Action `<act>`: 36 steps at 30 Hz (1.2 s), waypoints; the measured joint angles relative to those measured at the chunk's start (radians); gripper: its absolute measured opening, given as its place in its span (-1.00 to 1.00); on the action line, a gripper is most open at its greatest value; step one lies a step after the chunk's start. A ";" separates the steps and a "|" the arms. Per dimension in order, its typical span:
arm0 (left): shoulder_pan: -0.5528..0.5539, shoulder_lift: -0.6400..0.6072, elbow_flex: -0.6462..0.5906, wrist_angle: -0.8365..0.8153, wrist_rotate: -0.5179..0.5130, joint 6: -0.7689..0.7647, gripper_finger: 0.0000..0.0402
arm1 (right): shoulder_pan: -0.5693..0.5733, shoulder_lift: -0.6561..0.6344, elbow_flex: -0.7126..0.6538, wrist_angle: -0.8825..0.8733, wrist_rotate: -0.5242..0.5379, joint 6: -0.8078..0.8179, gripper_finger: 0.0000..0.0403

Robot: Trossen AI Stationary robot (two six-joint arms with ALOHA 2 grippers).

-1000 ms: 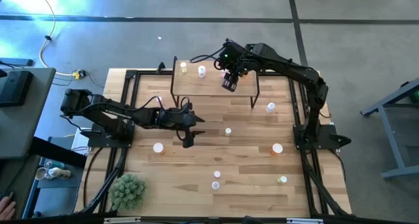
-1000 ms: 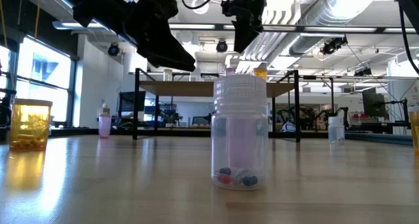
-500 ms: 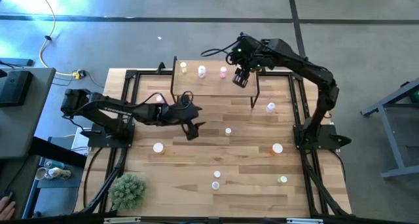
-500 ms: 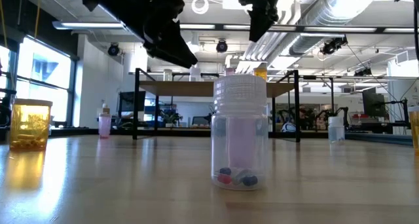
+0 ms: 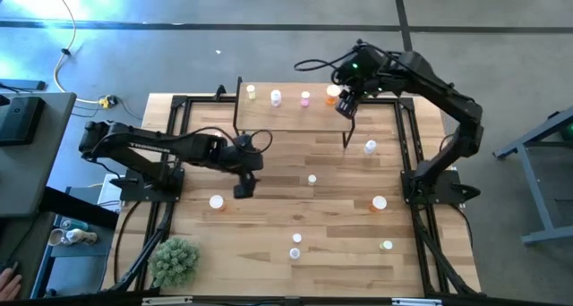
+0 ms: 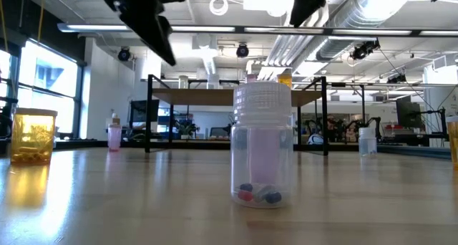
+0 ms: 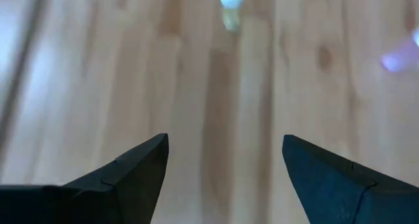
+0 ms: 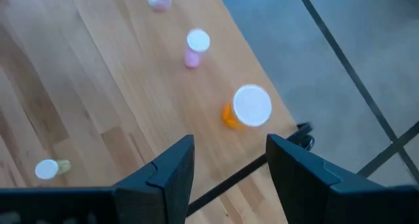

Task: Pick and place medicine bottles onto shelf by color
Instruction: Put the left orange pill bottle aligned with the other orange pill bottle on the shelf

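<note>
Four white-capped medicine bottles (image 5: pixel 304 97) stand along the light-wood black-legged shelf (image 5: pixel 295 120), sorted by colour, the right gripper (image 5: pixel 345 107) hanging empty-jawed above its orange bottle (image 5: pixel 332 95), while the left gripper (image 5: pixel 242 186), jaws spread, hovers over the butcher-block table (image 5: pixel 331 216) near loose bottles.

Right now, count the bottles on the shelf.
4, in a row on the shelf: yellow-green bottle at the left end, then lavender bottle, pink bottle, orange bottle beside the right claw. Arm may hide more.

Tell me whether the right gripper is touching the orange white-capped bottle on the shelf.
Apart: the right wrist view shows bare shelf wood between the fingers and the orange bottle.
</note>
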 joint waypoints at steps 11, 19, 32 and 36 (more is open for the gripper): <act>-0.123 -0.121 0.005 -0.217 0.078 -0.190 0.45 | 0.015 -0.322 -0.528 0.309 0.015 0.144 -0.10; -0.184 -0.134 0.004 -0.312 0.070 -0.352 0.45 | 0.014 -0.449 -0.756 0.446 0.014 0.190 -0.10; -0.252 -0.131 -0.003 -0.320 0.074 -0.445 0.45 | 0.014 -0.459 -0.810 0.480 0.015 0.200 -0.10; -0.271 -0.129 -0.026 -0.335 0.069 -0.500 0.45 | 0.014 -0.459 -0.810 0.481 0.015 0.200 -0.10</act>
